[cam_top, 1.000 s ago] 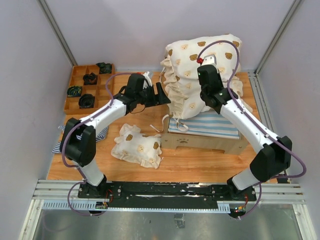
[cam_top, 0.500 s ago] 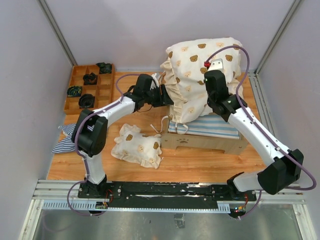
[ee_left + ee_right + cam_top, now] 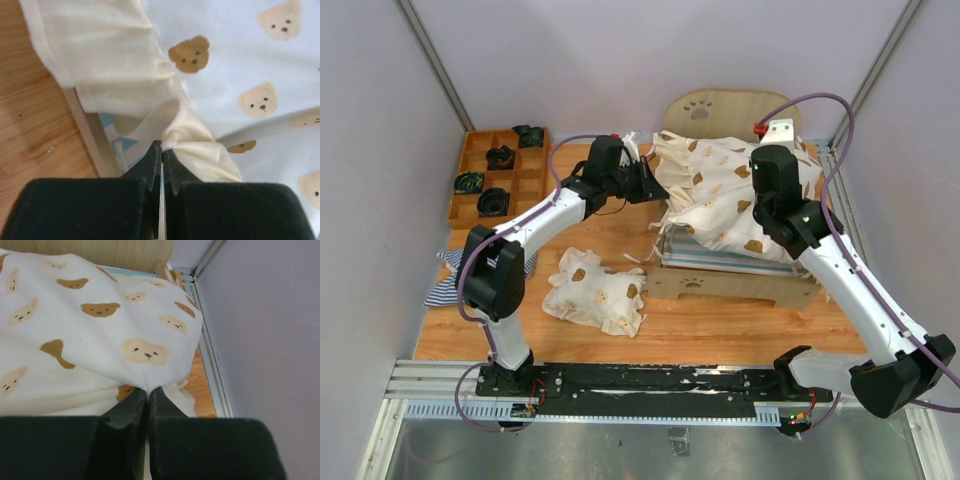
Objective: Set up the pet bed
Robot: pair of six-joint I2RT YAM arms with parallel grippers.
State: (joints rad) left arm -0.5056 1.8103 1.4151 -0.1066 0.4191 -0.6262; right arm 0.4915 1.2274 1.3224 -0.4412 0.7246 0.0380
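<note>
The pet bed (image 3: 732,287), light plywood with a paw cutout in its arched headboard (image 3: 725,108), stands right of centre. Its striped mattress (image 3: 715,262) shows at the near edge. A cream bear-print quilt (image 3: 725,195) lies spread over it. My left gripper (image 3: 651,188) is shut on the quilt's ruffled left edge (image 3: 195,145), over the bed's side rail (image 3: 92,135). At the quilt's right side my right gripper (image 3: 772,190) is shut on a pinch of the quilt (image 3: 100,330), fingertips meeting at the fold in the right wrist view, with the headboard (image 3: 100,252) behind.
A bear-print pillow (image 3: 595,290) lies on the wooden table left of the bed. A striped cloth (image 3: 452,278) sits at the left edge. The brown compartment tray (image 3: 527,190) with black items is at the back left. A metal rail (image 3: 210,355) and wall bound the right.
The quilt, held high and bunched before, has come down and spread over the bed, uncovering the headboard. My left gripper has shut on its ruffle. The right arm has swung right.
</note>
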